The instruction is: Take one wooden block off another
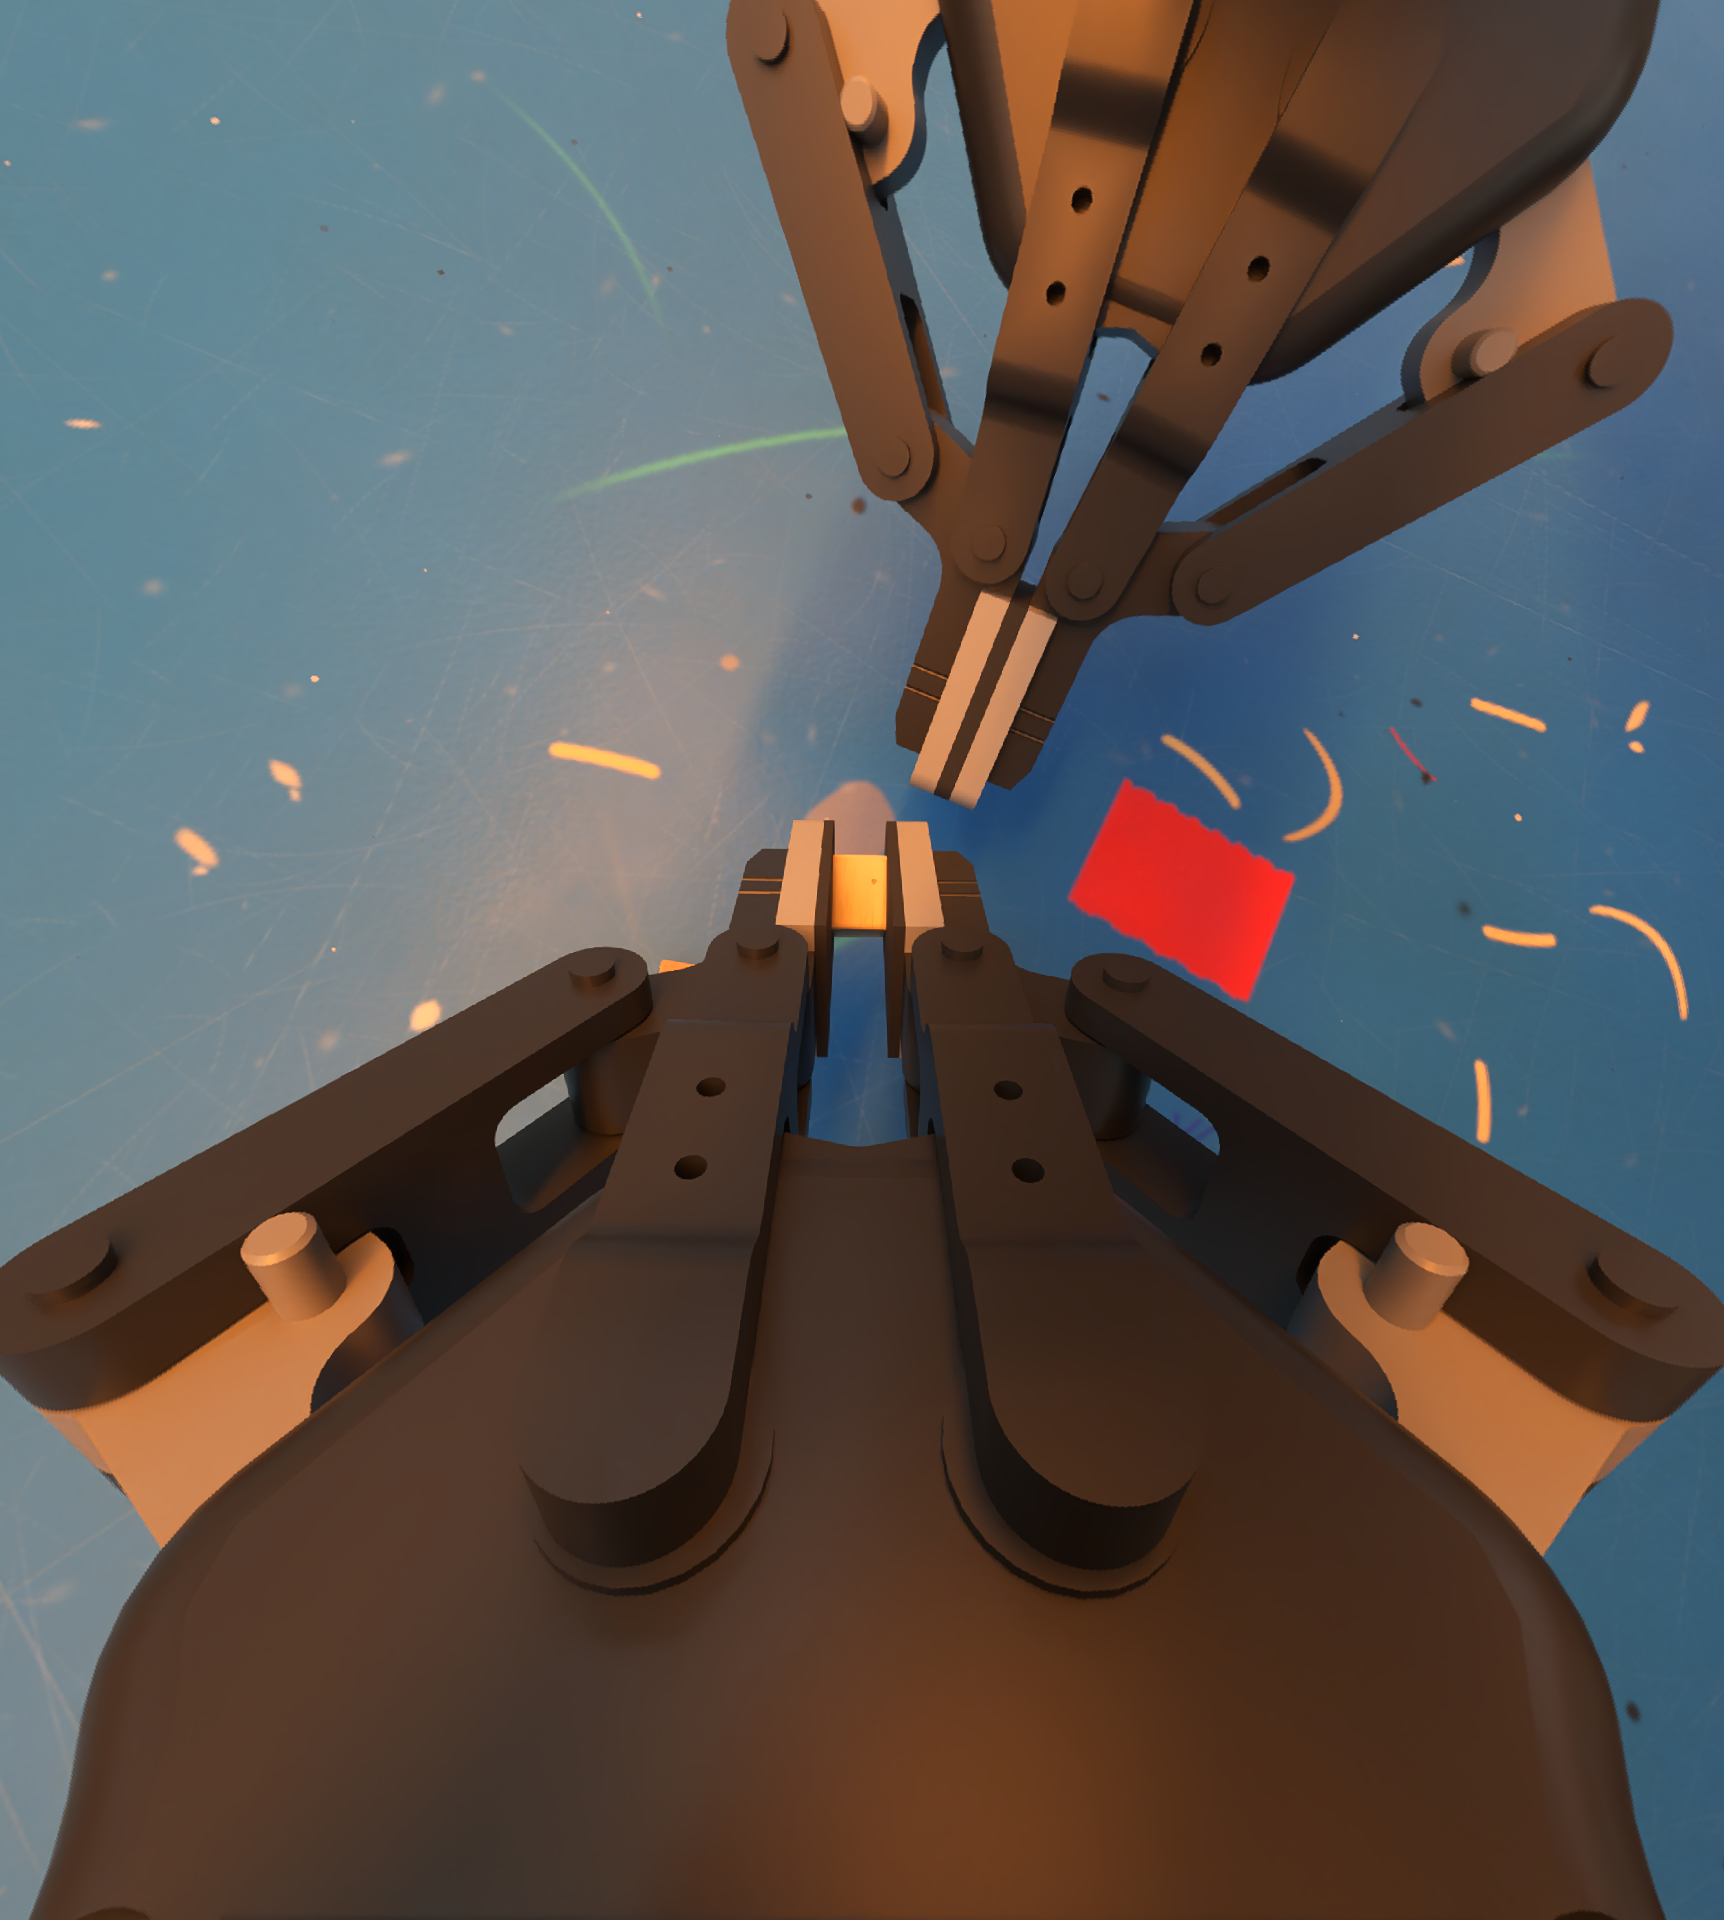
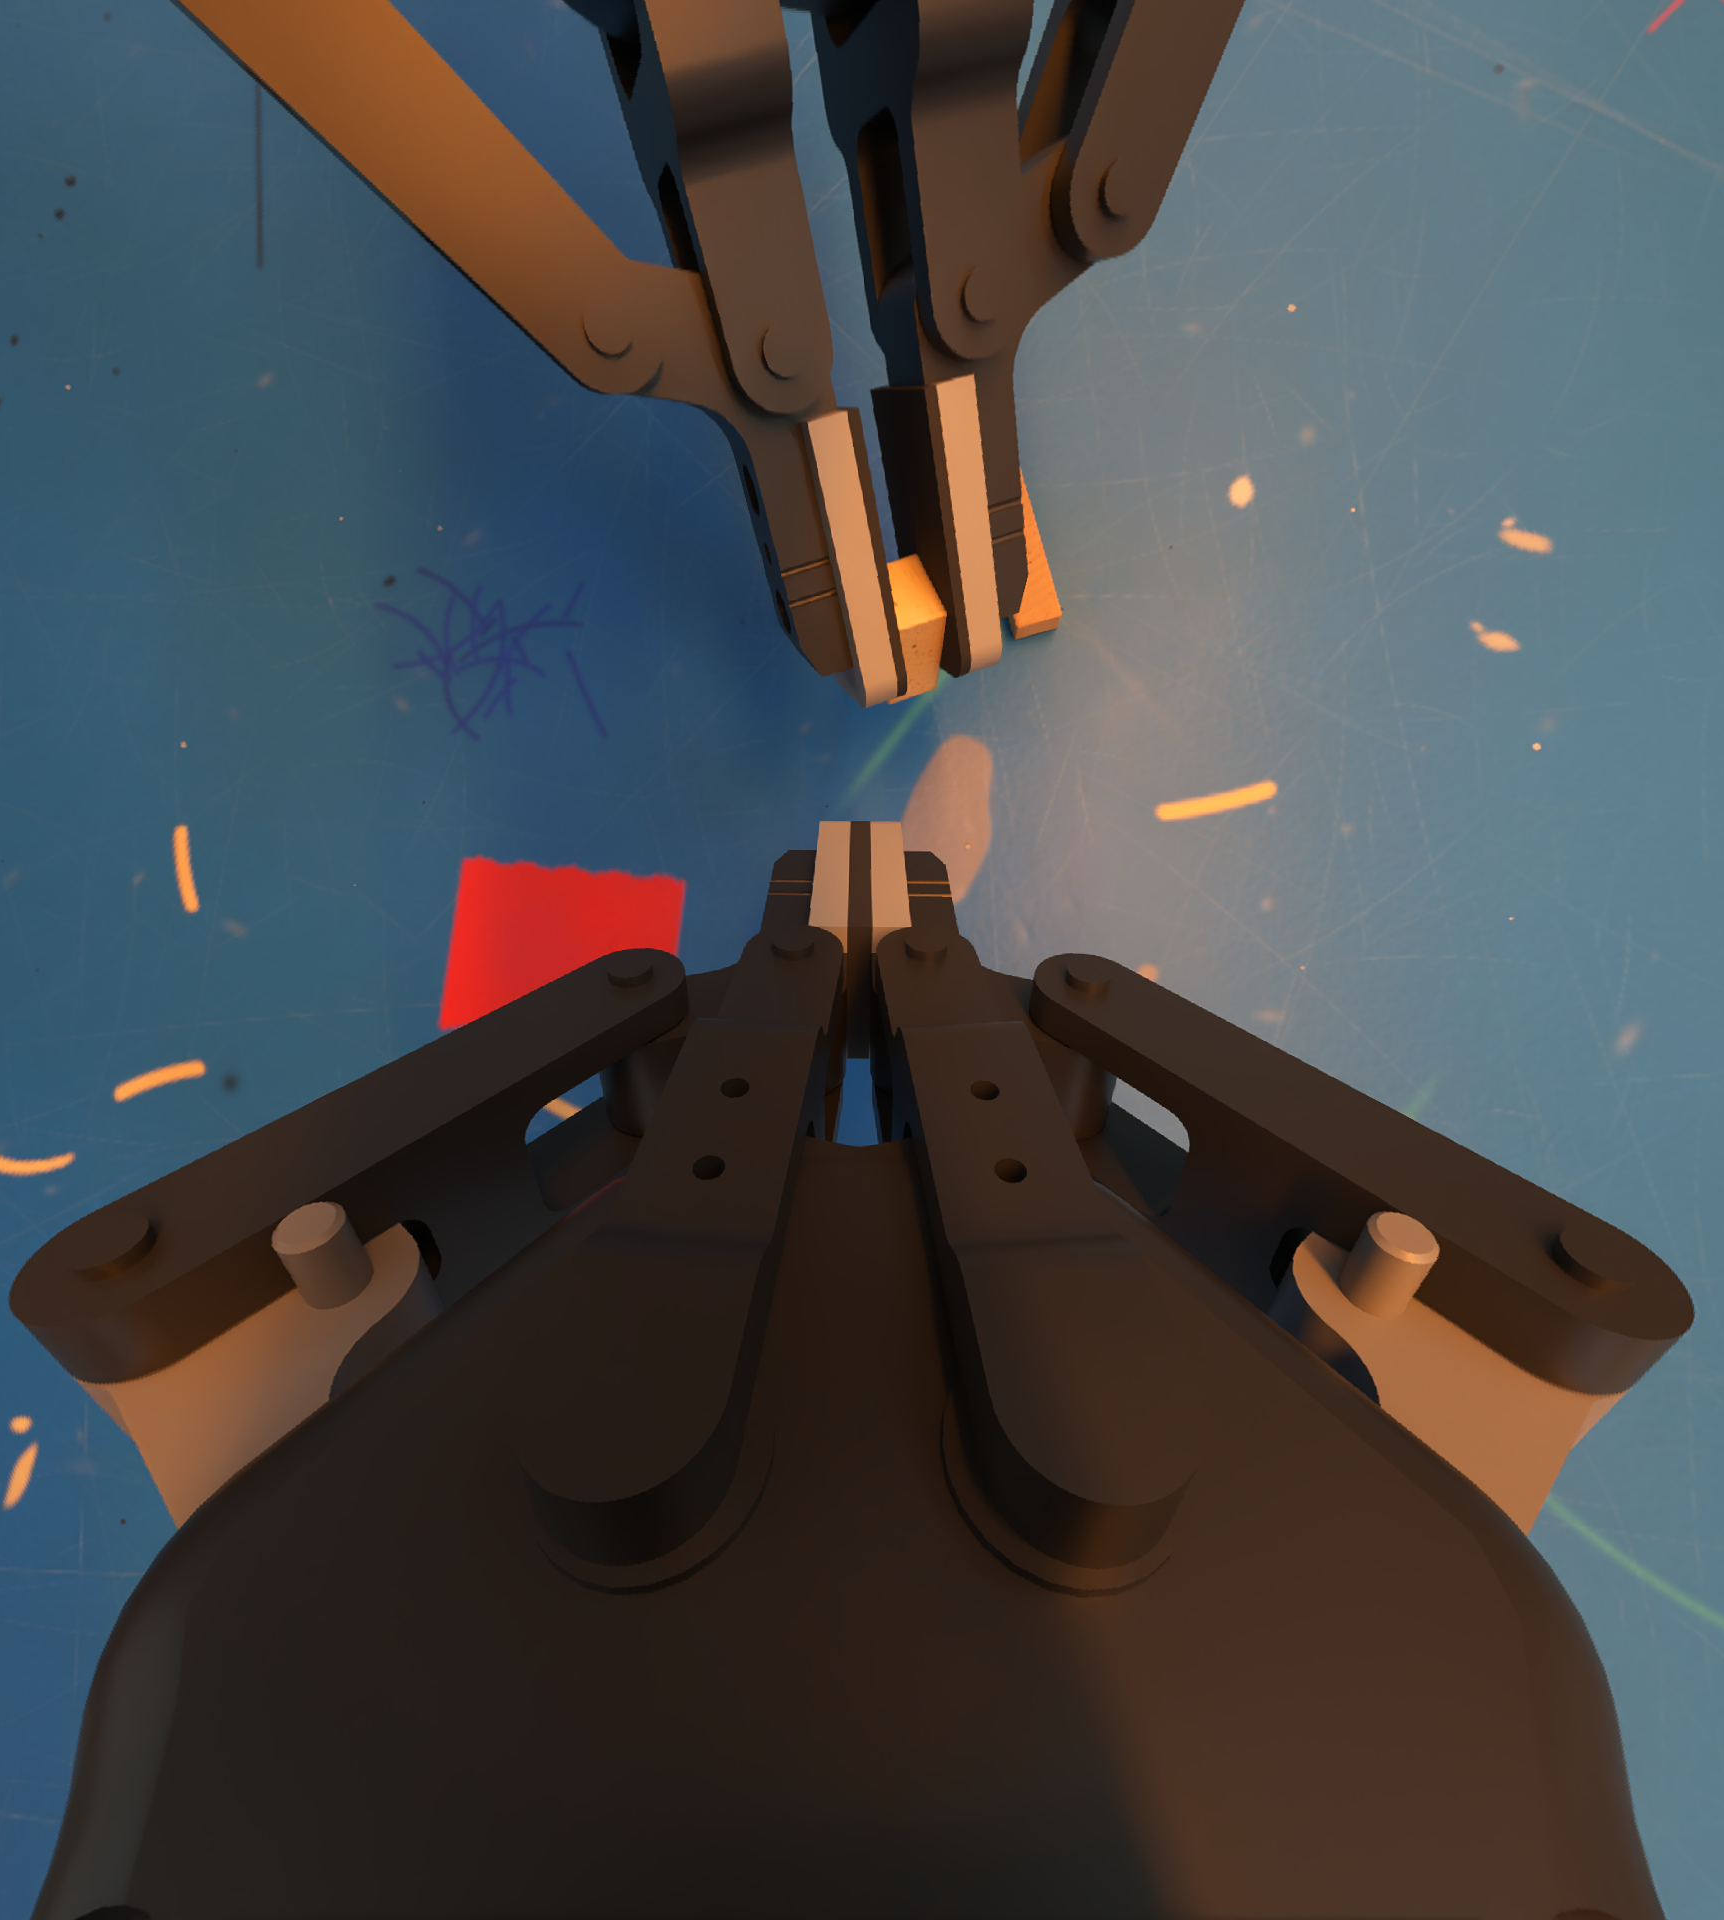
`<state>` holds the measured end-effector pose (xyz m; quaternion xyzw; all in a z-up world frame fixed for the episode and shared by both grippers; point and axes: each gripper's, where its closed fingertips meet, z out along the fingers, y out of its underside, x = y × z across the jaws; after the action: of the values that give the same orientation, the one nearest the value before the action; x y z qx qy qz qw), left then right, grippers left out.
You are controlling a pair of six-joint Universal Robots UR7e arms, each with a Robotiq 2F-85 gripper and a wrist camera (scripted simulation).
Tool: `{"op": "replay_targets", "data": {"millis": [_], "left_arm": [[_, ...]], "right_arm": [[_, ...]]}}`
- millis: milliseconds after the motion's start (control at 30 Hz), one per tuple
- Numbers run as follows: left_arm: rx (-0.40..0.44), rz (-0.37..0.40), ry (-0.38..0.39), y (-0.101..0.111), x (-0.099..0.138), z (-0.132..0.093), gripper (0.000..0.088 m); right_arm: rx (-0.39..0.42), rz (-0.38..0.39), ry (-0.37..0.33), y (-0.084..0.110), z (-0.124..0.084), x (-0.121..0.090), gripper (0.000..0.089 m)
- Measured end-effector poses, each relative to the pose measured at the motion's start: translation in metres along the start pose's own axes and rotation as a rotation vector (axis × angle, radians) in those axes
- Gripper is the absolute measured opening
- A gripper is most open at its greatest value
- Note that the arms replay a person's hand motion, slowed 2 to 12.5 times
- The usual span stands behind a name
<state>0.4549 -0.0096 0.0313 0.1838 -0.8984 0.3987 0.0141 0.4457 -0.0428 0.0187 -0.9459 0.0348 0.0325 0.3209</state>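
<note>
My left end effector [image 1: 859,878] pinches one wooden block [image 2: 915,621] dead ahead between its pads, with the second block [image 2: 1034,592] just outside one finger; my right end effector [image 2: 860,875], pressed together and empty, hangs near.

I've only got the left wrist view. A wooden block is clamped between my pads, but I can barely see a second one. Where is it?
Observer: The right wrist view shows the second wooden block beside the left end effector, just outside one finger and partly hidden by it.
Operator: So it isn't under the one I'm holding?
Observer: No. The held wooden block is between the pads, and that finger separates the two.
Operator: Anything on the other side?
Observer: Only a blue scribble on the table.
</note>
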Motion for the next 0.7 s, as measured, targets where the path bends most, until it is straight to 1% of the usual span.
{"op": "replay_targets", "data": {"millis": [300,433,533,600,700], "left_arm": [[0.01,-0.003,-0.003,0.0,-0.004,-0.003,0.0086],[0.013,0.0,-0.001,0.0,-0.004,-0.002,0.0086],[0.016,0.004,0.002,-0.001,-0.003,-0.001,0.0086],[0.02,0.006,0.001,-0.002,-0.003,-0.001,0.0086],[0.029,0.006,0.002,-0.004,-0.002,-0.001,0.0086]], "right_arm": [[0.002,0.04,-0.014,0.0,0.003,0.0,0.0],[0.006,0.038,-0.01,0.0,0.002,0.001,0.0],[0.009,0.03,0.008,0.001,0.0,0.003,0.0],[0.02,0.025,0.023,0.001,-0.003,0.006,0.0],[0.07,0.018,0.025,-0.003,-0.011,0.006,0.0]]}}
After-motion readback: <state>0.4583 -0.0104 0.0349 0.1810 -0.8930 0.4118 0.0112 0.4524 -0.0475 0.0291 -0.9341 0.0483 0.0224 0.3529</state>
